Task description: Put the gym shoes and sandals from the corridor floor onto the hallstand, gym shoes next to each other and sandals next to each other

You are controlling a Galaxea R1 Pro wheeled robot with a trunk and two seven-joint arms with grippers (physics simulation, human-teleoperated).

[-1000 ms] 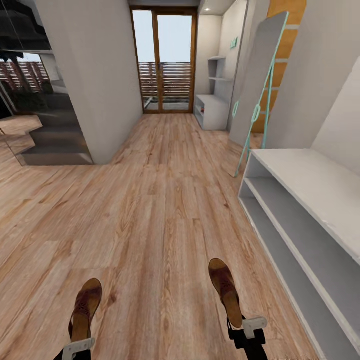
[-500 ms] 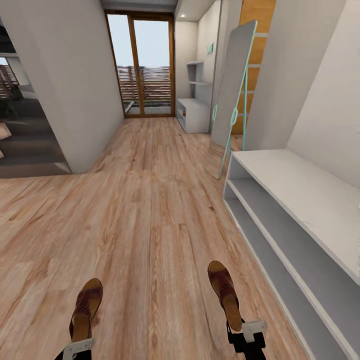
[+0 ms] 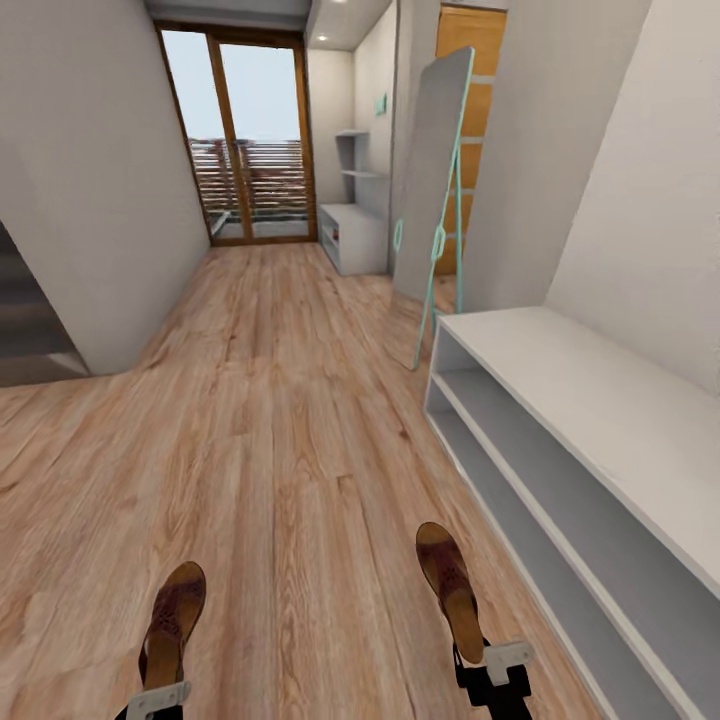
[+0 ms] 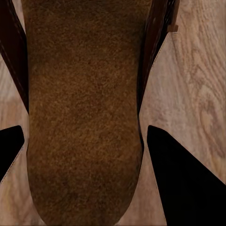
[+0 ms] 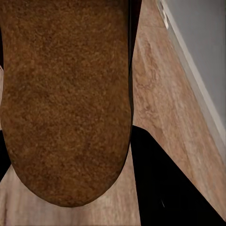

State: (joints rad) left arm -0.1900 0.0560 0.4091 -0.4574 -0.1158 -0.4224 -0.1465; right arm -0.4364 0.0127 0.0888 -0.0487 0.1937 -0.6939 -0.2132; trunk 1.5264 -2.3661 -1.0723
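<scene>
Two brown leather sandals sit lifted over the corridor floor [image 3: 270, 420] of light wood-grain planks, toes pointing ahead — the left sandal [image 3: 172, 622] held at its heel by the left gripper [image 3: 157, 700], the right sandal [image 3: 451, 587] likewise by the right gripper [image 3: 492, 668]. Up close, each shows a fuzzy brown sole. At the far end of the corridor stands the pale hallstand [image 3: 355, 232] — low bench with stepped upper shelves.

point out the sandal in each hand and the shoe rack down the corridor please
left sandal [image 3: 172, 618], head view, on its strap, held in the left tool.
right sandal [image 3: 450, 585], head view, on its footbed, held in the right tool.
hallstand [image 3: 360, 235], head view, on its low bench front, far end of corridor.
</scene>
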